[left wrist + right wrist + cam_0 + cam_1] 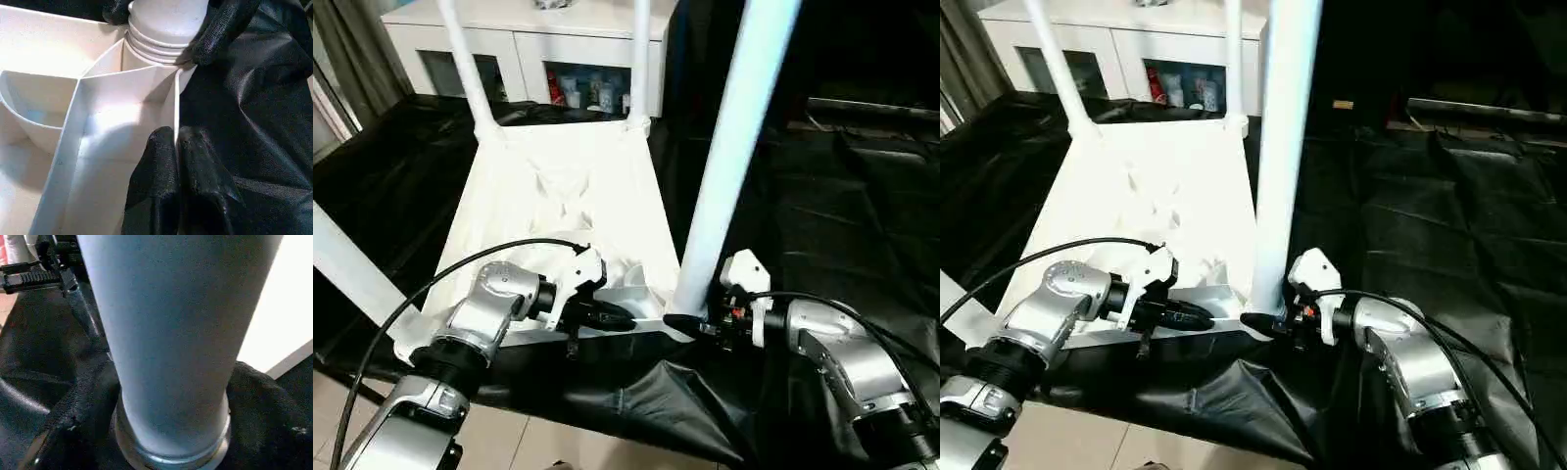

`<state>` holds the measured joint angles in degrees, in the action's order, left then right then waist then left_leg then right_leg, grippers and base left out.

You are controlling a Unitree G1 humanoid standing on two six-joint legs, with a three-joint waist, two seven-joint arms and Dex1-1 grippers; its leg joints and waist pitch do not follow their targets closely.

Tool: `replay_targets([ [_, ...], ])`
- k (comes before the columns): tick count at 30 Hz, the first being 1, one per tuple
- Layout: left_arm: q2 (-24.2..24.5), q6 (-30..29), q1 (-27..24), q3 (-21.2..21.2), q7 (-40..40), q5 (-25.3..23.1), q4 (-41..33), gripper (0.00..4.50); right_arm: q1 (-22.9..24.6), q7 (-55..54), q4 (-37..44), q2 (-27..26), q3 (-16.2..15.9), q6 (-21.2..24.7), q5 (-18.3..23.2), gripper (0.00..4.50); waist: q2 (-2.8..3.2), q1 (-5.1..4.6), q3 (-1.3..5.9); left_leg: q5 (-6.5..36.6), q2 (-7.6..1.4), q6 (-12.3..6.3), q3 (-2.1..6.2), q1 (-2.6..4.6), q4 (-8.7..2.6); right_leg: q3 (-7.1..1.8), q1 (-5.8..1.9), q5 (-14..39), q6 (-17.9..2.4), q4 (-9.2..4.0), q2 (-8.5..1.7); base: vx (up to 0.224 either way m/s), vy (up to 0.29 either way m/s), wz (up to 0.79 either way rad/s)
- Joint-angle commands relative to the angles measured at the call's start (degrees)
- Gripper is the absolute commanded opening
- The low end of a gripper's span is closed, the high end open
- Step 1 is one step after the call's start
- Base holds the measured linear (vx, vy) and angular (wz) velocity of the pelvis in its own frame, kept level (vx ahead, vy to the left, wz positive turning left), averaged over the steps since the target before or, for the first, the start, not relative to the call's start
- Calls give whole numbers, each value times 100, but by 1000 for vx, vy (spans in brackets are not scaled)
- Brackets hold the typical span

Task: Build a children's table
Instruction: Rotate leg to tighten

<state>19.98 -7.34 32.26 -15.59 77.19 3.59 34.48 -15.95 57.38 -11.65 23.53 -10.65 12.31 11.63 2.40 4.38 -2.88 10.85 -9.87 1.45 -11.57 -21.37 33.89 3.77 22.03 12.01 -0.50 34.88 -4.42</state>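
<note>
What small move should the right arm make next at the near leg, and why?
Probably turn the near leg a little further into its corner socket. The right gripper's fingers wrap the leg's base, threads still show above the socket in the left wrist view, and the left gripper pinches the tabletop's edge wall to steady it.

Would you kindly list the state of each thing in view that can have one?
Children's table: upside down on the black cloth, legs pointing up.
Near right leg: upright in its corner socket.
Left gripper: shut on the tabletop's edge wall.
Right gripper: fingers around that leg's base.
</note>
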Motion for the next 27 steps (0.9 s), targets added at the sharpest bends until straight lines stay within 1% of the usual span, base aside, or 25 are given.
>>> replay_targets([
  [1,4,-126,-82,28,38,123,-99,0,-108,15,-19,5,-18,-36,27,315,-105,8,328,971,-399,-320,182,86,-403,-313,-209,971,-1372,-419,-493,0,0,0],
  [2,6,-135,-85,27,34,126,-108,0,-109,13,-19,1,-18,-36,28,310,-106,8,331,943,-400,-321,184,80,-401,-312,-215,915,-1387,-410,-494,0,0,0],
  [4,-3,-140,-84,31,-24,120,-100,0,-94,-35,-21,-39,-7,-44,19,281,-110,9,329,931,-393,-330,181,80,-397,-312,-215,900,-1387,-411,-491,0,0,0],
  [6,-76,-54,-50,53,-236,51,13,0,-47,-284,-71,-178,72,-56,12,278,-105,5,329,936,-394,-322,184,79,-398,-311,-214,909,-1388,-411,-492,0,0,0],
  [7,-118,-2,-32,65,-347,16,73,0,-28,-425,-104,-253,122,-56,12,277,-116,-2,323,963,-389,-306,184,76,-402,-313,-212,961,-1378,-419,-494,0,0,0],
  [8,-225,90,25,107,-581,-28,213,0,-9,-689,-173,-409,227,-48,30,273,-107,-12,316,1039,-381,-272,190,75,-406,-314,-213,1095,-1360,-435,-505,0,0,0],
  [9,-243,105,36,115,-621,-34,237,0,-7,-733,-186,-436,246,-47,34,267,-115,-31,308,1075,-377,-271,184,71,-410,-317,-203,1180,-1349,-457,-502,0,0,0],
  [10,-412,190,150,150,-1022,-138,477,0,7,-1191,-315,-680,386,-45,5,267,-124,-45,297,1195,-369,-211,190,88,-417,-317,-197,1399,-1295,-484,-502,0,0,0],
  [11,-489,214,209,155,-1216,-198,594,0,10,-1416,-381,-789,442,-49,-26,267,-108,-64,292,1321,-366,-128,200,110,-428,-314,-186,1628,-1240,-511,-501,0,0,0],
  [12,-643,185,329,116,-1609,-346,821,0,16,-1862,-499,-977,483,-97,-166,267,-115,-70,285,1378,-365,-95,200,125,-432,-317,-172,1739,-1212,-527,-499,0,0,0],
  [13,-805,161,440,81,-1939,-455,1016,0,1,-2372,-610,-1180,542,-115,-311,267,-109,-87,276,1447,-365,-11,206,126,-443,-322,-162,1919,-1153,-545,-505,0,0,0],
  [14,-881,157,489,66,-2078,-497,1098,0,-10,-2624,-660,-1278,578,-109,-373,266,-104,-94,280,1498,-359,55,217,142,-453,-317,-161,2034,-1085,-557,-500,0,0,0],
  [16,-1149,43,644,41,-2507,-566,1297,0,-55,-3275,-760,-1563,660,-81,-509,266,-117,-94,278,1516,-358,51,217,145,-460,-329,-154,2045,-1038,-567,-498,0,0,0],
  [17,-1287,40,728,36,-2752,-602,1407,0,-89,-3570,-807,-1700,687,-45,-587,266,-87,-86,277,1563,-354,67,218,157,-455,-333,-139,2081,-1042,-576,-509,0,0,0],
  [18,-1382,39,778,44,-2900,-612,1474,0,-112,-3723,-837,-1780,684,-27,-637,266,-97,-94,272,1581,-351,68,215,157,-459,-333,-136,2100,-1026,-587,-498,0,0,0],
  [19,-1630,27,896,61,-3237,-625,1627,0,-170,-4063,-901,-1971,622,-24,-794,266,-104,-86,279,1590,-352,77,217,168,-462,-334,-133,2094,-1015,-587,-494,0,0,0],
  [20,-1790,63,983,86,-3508,-666,1761,0,-212,-4244,-942,-2095,560,-61,-909,266,-72,-76,270,1649,-353,106,208,202,-458,-339,-100,2095,-1020,-603,-487,0,0,0],
  [21,-1893,83,1038,87,-3645,-702,1848,0,-242,-4242,-955,-2186,515,-74,-913,266,-86,-72,263,1729,-353,109,199,226,-457,-342,-85,2140,-1021,-623,-488,0,0,0],
  [22,-1931,96,1058,74,-3667,-722,1878,0,-259,-4201,-953,-2214,479,-89,-914,266,-99,-55,244,1882,-346,80,202,247,-453,-344,-85,2355,-979,-658,-500,0,0,0],
  [23,-1977,137,1092,67,-3706,-760,1937,0,-283,-4166,-959,-2240,437,-137,-939,266,-95,-51,232,1974,-337,51,205,242,-453,-346,-87,2573,-911,-685,-510,0,0,0],
  [24,-1995,168,1118,67,-3715,-784,1981,0,-307,-4129,-970,-2237,408,-200,-972,266,-87,-50,235,1985,-337,44,215,232,-460,-344,-98,2648,-868,-688,-514,0,0,0],
  [25,-2003,193,1143,75,-3717,-795,2028,0,-325,-4120,-981,-2233,401,-245,-984,266,-70,-60,225,2042,-344,65,240,202,-494,-331,-125,2797,-768,-701,-513,0,0,0],
  [26,-1982,215,1145,83,-3684,-797,2035,0,-330,-4045,-963,-2219,419,-295,-939,266,-78,-53,238,2083,-350,84,259,208,-508,-325,-131,2869,-694,-702,-522,0,0,0],
  [27,-1938,242,1149,84,-3634,-799,2046,0,-335,-3971,-936,-2202,458,-331,-871,266,-62,-48,245,2085,-356,94,264,212,-512,-329,-129,2852,-681,-696,-524,0,0,0],
])
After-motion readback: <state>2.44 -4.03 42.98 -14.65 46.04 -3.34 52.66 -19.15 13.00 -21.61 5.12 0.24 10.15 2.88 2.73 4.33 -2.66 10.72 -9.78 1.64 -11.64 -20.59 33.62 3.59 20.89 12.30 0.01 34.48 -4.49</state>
